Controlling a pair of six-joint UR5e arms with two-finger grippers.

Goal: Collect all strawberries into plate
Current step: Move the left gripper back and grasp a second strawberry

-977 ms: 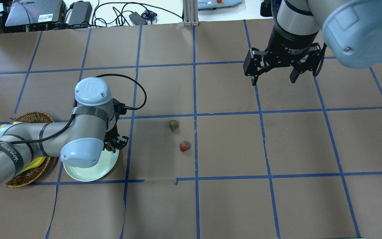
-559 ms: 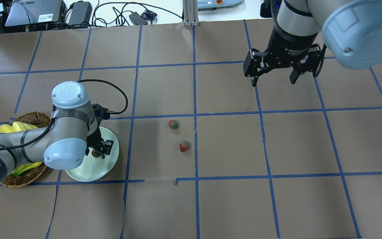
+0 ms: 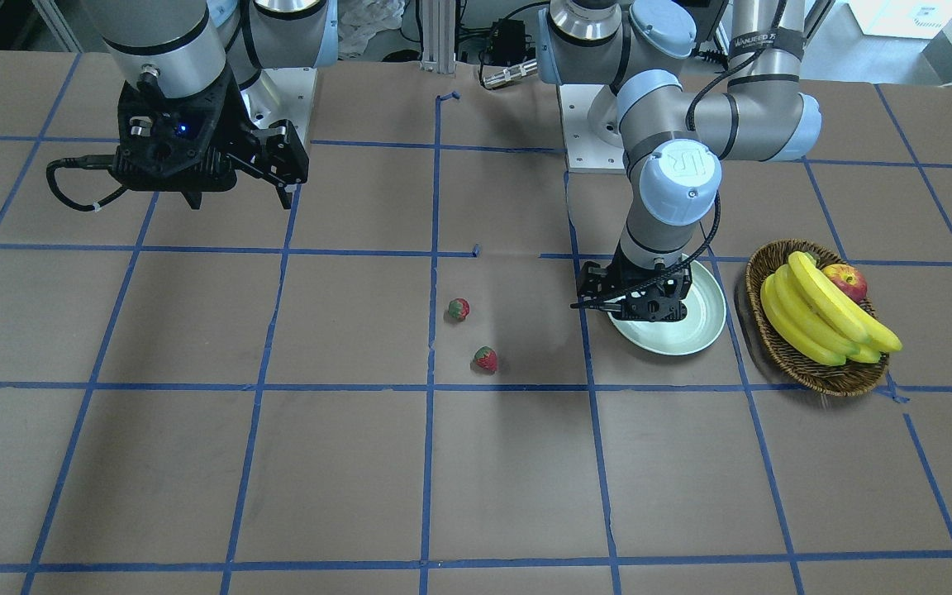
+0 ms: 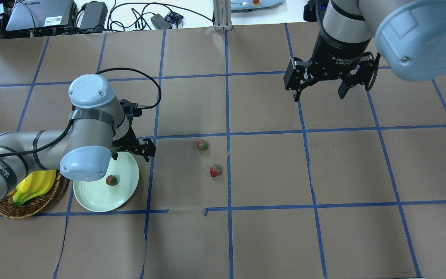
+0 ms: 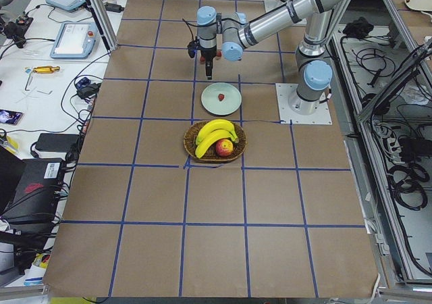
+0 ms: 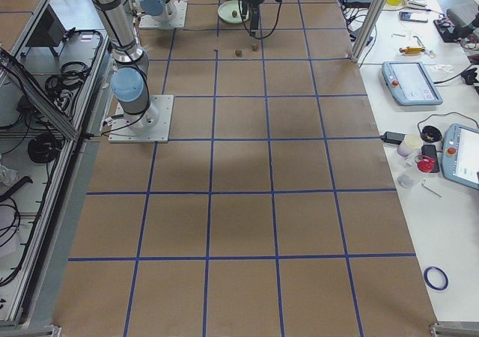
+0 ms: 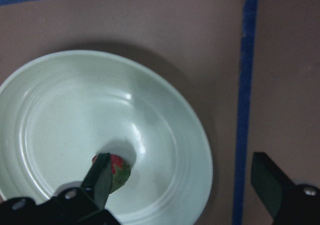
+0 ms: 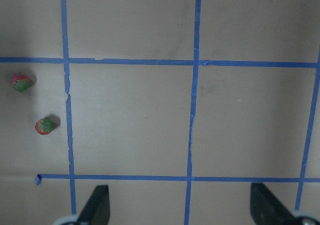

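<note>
The pale green plate (image 4: 95, 195) lies at the left, next to the basket. One strawberry (image 4: 111, 180) lies on it, also seen in the left wrist view (image 7: 118, 170) and the exterior left view (image 5: 221, 97). Two more strawberries (image 4: 203, 145) (image 4: 215, 170) lie on the brown paper near the table's middle; the right wrist view shows both (image 8: 21, 82) (image 8: 46, 126). My left gripper (image 4: 131, 152) is open and empty above the plate's far right rim. My right gripper (image 4: 318, 91) is open and empty, high over the far right of the table.
A wicker basket (image 3: 823, 372) with bananas (image 3: 815, 318) and an apple (image 3: 846, 281) stands right beside the plate (image 3: 695, 335). Brown paper with blue tape lines covers the table. Cables and devices lie beyond the far edge.
My left gripper carried a strawberry over the plate, opened and let it go. It then moved back toward the plate's far rim. The right arm has not moved.
</note>
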